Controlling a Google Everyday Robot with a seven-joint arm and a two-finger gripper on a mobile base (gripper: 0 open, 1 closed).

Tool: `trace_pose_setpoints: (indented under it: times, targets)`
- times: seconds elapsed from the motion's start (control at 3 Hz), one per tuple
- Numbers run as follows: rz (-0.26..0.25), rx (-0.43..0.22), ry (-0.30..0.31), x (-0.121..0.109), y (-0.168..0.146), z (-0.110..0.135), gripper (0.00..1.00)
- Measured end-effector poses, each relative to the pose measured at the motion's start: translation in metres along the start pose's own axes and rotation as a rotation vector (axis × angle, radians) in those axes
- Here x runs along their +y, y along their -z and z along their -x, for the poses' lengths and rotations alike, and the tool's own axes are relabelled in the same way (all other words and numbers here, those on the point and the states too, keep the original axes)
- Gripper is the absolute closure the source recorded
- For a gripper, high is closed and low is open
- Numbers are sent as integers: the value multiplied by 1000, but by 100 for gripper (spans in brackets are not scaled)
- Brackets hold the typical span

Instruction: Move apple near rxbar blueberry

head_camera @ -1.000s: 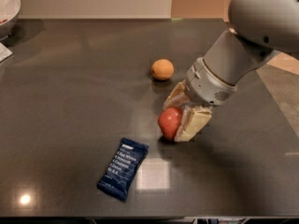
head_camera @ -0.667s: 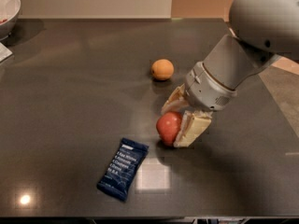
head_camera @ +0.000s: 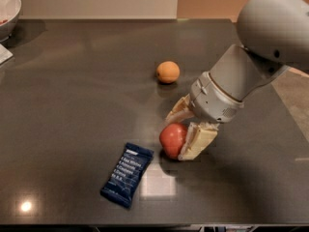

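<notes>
Cream two-finger gripper (head_camera: 180, 136), jaws opening around the round red apple (head_camera: 172, 139), has carried it toward the flat navy-blue rxbar blueberry wrapper (head_camera: 127, 174) just beyond the fingertips. The apple seemingly touches the dark glossy tabletop (head_camera: 72, 105), so placement nears.

**Dark table, four things on or over it**

The dark glossy table (head_camera: 72, 105) carries a blue snack bar (head_camera: 127, 174) near its front edge, an orange fruit (head_camera: 167, 72) farther back and a white bowl (head_camera: 7, 8) at the far left corner. The gripper (head_camera: 179, 137) is releasing the apple (head_camera: 171, 138) low over the table, just right of the bar.
</notes>
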State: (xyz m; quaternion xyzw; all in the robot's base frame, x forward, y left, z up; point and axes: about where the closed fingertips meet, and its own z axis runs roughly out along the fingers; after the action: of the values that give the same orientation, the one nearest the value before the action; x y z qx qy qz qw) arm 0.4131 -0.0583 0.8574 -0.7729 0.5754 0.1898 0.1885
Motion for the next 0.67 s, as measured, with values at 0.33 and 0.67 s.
trace_pose_setpoints:
  times: [0.33, 0.67]
  targets:
    - [-5, -13, -6, -1, -3, -1, 36]
    - [-12, -23, -10, -4, -5, -1, 13]
